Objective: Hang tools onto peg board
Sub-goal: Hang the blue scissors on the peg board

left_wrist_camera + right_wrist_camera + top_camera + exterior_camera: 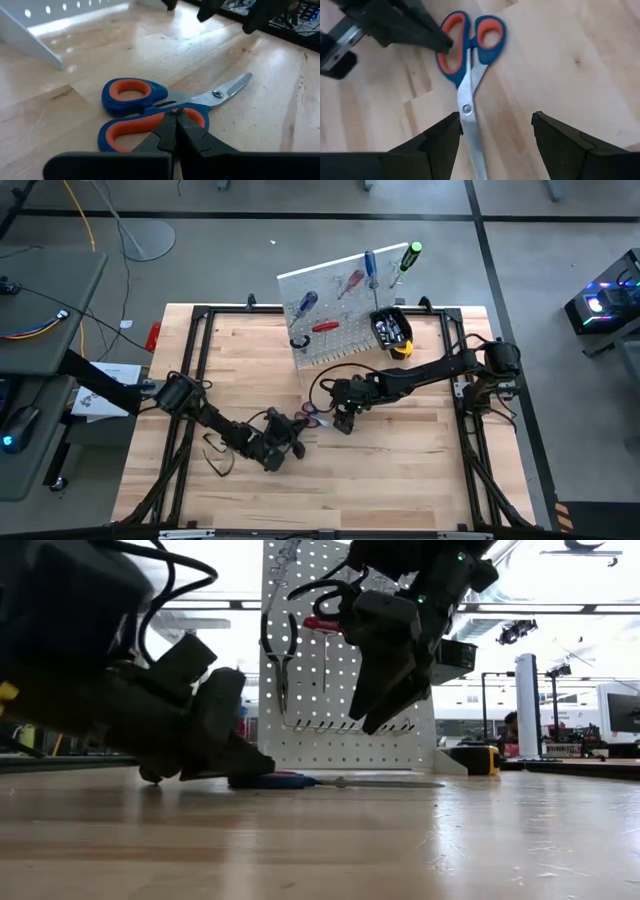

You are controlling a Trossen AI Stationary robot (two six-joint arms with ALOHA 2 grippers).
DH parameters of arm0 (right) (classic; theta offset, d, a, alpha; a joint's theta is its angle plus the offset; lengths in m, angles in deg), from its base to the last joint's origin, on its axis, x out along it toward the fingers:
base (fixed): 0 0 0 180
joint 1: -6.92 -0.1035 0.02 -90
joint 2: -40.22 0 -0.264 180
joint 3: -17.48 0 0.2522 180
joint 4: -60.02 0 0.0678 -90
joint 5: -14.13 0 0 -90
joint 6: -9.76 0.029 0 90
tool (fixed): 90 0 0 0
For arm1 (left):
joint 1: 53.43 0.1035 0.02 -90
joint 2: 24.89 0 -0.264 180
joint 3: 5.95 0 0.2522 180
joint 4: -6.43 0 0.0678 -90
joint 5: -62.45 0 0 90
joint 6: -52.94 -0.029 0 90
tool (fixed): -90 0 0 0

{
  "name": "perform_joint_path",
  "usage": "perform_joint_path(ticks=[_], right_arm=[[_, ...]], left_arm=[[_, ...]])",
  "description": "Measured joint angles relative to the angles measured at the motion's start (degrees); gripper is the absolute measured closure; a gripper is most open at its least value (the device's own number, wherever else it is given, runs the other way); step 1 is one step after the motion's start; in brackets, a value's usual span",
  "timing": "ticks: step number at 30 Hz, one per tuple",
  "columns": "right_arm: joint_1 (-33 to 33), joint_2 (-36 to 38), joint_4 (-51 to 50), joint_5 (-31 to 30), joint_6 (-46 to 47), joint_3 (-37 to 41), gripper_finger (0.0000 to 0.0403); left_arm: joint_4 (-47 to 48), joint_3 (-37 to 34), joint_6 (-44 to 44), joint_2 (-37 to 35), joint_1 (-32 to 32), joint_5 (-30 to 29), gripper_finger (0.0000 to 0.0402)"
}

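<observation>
obstacle: left end effector (442, 45) on scissors (467, 65) handle | blade side: clear table (580, 60)

No text, label, brand or number can be read on anything here.

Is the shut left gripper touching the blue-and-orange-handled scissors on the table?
Touching. The left wrist view shows the left gripper with shut jaws pressed on a handle loop of the blue-and-orange-handled scissors; no gap shows.
</observation>
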Motion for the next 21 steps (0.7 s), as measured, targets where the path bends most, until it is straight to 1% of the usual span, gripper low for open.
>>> perform_joint_path(ticks=[4,10,13,21], right_arm=[[0.0,-2.0,-0.1,4.2,-1.4,0.0,0.0163],[0.0,-5.8,0.5,8.9,-2.1,0.1,0.0163],[-0.8,-6.5,0.8,9.5,-2.6,0.1,0.0163],[-3.6,-9.0,1.6,9.4,-1.3,-0.1,0.0163]], left_arm=[[-1.2,0.1,-1.6,2.0,-1.2,-2.5,0.0401],[-2.0,0.1,-2.3,3.7,-2.3,-5.1,0.0402],[-1.6,0.1,-2.1,4.3,-3.0,-8.0,0.0402],[-1.3,0.1,-2.3,4.5,-3.5,-8.6,0.0402]])
